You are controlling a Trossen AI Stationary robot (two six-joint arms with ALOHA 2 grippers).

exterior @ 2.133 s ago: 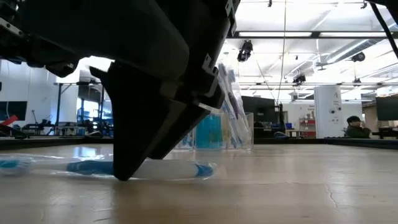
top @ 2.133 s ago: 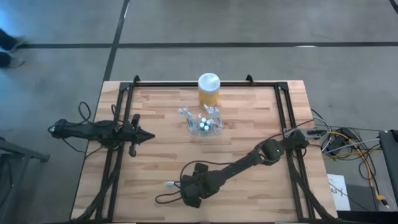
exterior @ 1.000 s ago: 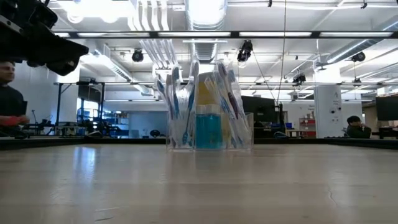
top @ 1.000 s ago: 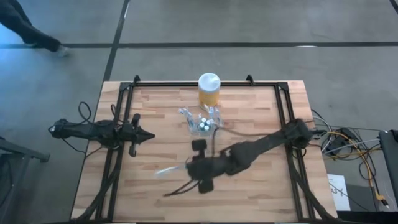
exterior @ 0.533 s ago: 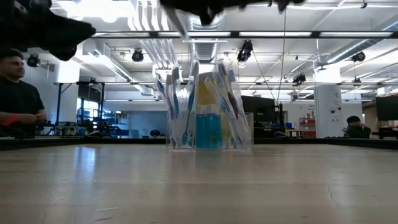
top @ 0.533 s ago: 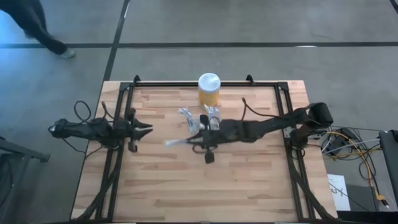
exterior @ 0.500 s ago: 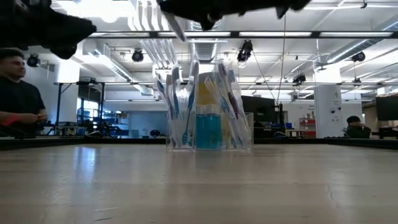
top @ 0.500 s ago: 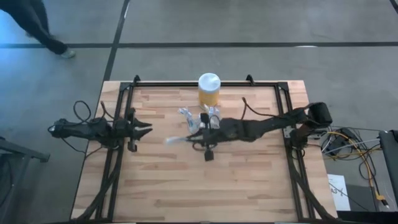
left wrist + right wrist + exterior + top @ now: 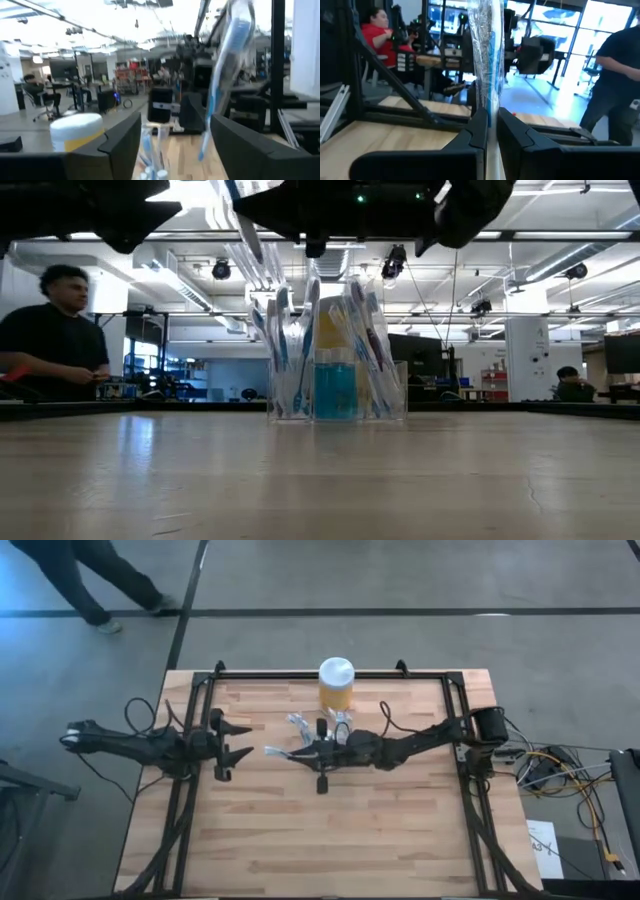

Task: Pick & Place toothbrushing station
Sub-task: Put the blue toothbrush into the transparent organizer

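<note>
Handover looks imminent: the right gripper (image 9: 300,753), carried up from the near table edge, now holds a wrapped toothbrush (image 9: 280,752) pinched in closed fingers beside the clear holder (image 9: 328,737) mid-table, while the left gripper (image 9: 238,740) has just spread its fingers, facing it.

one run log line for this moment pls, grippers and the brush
right gripper: shut on wrapped toothbrush, raised beside clear holder | left gripper: open, empty, facing the brush | yellow jar: behind holder
</note>
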